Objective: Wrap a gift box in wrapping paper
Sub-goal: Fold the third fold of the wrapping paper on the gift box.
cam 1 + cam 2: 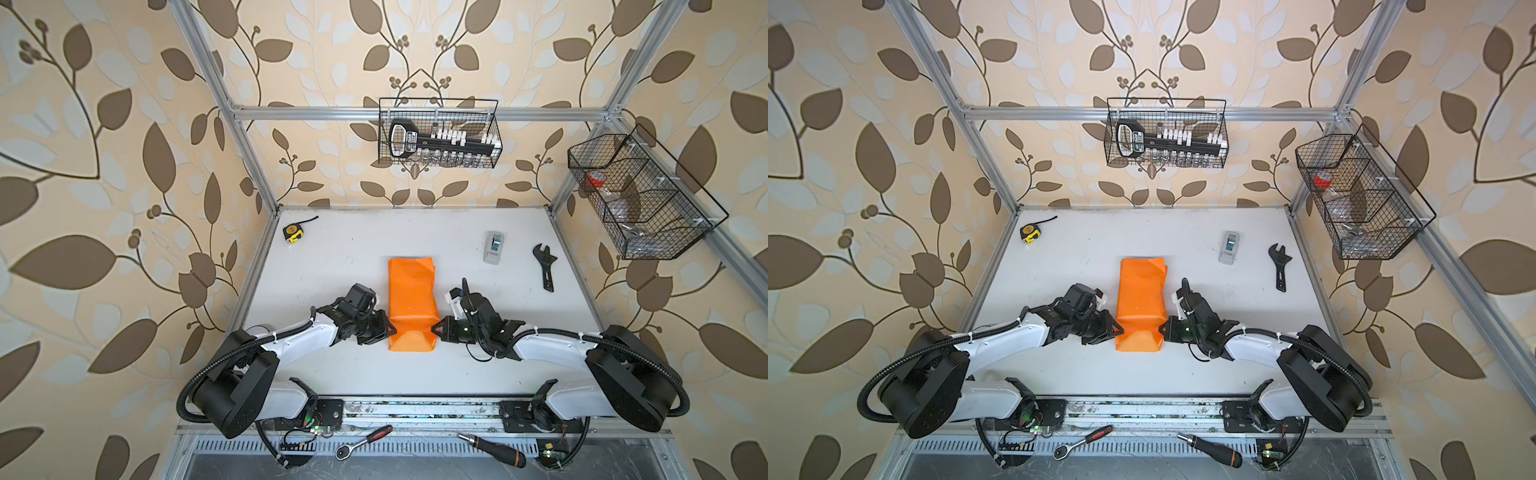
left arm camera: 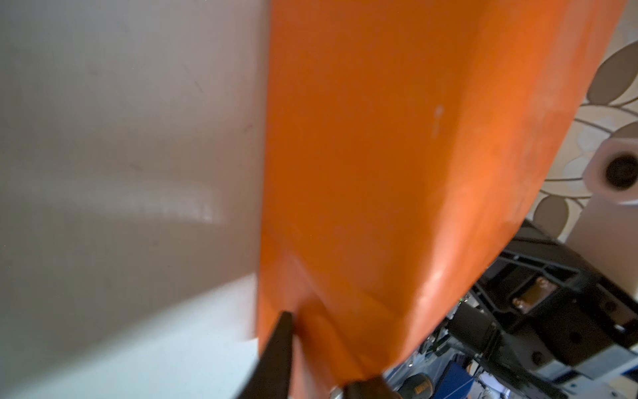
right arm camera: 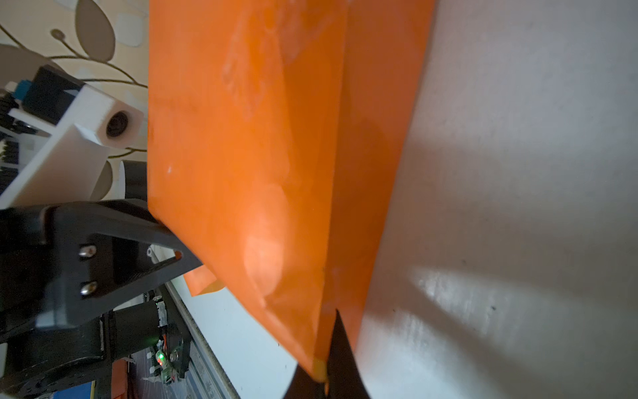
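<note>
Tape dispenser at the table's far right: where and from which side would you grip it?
Pinch the tape dispenser across its narrow width, probably from above: its long sides run away from the robot and stand clear, the wrench lying well apart.

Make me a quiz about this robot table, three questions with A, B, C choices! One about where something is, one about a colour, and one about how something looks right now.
1. Where is the wrench?
A. On the table, right of the paper.
B. On top of the paper.
C. Left of the paper.

2. What colour is the paper?
A. Blue.
B. Green.
C. Orange.

3. How is the paper now?
A. Spread out flat.
B. Folded into a long bundle.
C. Crumpled into a ball.

Answers:
1 A: the wrench lies on the white table near its right edge.
2 C: the paper is bright orange in every view.
3 B: it is a narrow folded bundle between the left gripper and the right gripper.
</note>
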`<state>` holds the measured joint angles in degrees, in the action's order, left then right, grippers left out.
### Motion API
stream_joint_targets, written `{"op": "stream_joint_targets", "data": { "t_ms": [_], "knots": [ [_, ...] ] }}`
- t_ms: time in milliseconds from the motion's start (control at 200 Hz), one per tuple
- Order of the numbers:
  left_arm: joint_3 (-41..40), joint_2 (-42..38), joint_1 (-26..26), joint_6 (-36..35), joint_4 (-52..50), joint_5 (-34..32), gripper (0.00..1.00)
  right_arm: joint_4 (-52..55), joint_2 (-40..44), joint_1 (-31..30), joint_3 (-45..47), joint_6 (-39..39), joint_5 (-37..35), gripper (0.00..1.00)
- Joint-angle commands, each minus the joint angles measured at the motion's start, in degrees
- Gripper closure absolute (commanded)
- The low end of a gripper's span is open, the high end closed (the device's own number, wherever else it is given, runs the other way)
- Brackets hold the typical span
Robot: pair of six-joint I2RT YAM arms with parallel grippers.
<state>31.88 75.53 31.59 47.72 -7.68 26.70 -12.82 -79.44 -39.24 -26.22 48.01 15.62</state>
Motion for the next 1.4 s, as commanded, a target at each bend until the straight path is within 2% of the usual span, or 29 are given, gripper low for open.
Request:
{"op": "stream_joint_targets", "data": {
  "t_ms": [0,70,145,390,815,980,1200,1395],
  "knots": [
    [-0.1,-0.9,0.5,-0.1,0.3,0.3,0.61,-0.3,-0.3,-0.2,0.6,0.5,-0.5,0.79],
    [-0.4,-1.6,0.4,0.0,-0.1,0.3,0.61,-0.8,0.3,-0.3,1.2,1.1,-0.7,0.65],
    [-1.0,-2.5,0.5,-0.1,-0.5,0.1,0.61,-0.2,1.4,-0.7,1.7,1.3,-1.2,0.6],
    [-3.9,-4.3,0.4,-0.3,-0.8,-0.2,0.52,0.3,4.4,-1.8,4.5,2.3,-2.8,0.63],
    [-4.4,1.6,0.4,-0.7,2.6,-1.7,0.47,-5.2,-2.9,-1.8,4.8,3.1,-2.5,0.64],
    [-3.9,4.0,0.4,-0.2,4.6,-1.8,0.48,-6.8,-4.9,-1.7,4.7,3.4,-2.2,0.68],
    [-3.7,4.8,0.4,-0.3,5.3,-1.3,0.59,-7.2,-4.4,-1.8,4.6,3.6,-1.9,0.76],
    [-3.4,6.0,0.4,-0.2,6.8,0.1,0.78,-7.1,-4.1,-1.9,4.3,3.6,-1.6,0.81]
  ]
}}
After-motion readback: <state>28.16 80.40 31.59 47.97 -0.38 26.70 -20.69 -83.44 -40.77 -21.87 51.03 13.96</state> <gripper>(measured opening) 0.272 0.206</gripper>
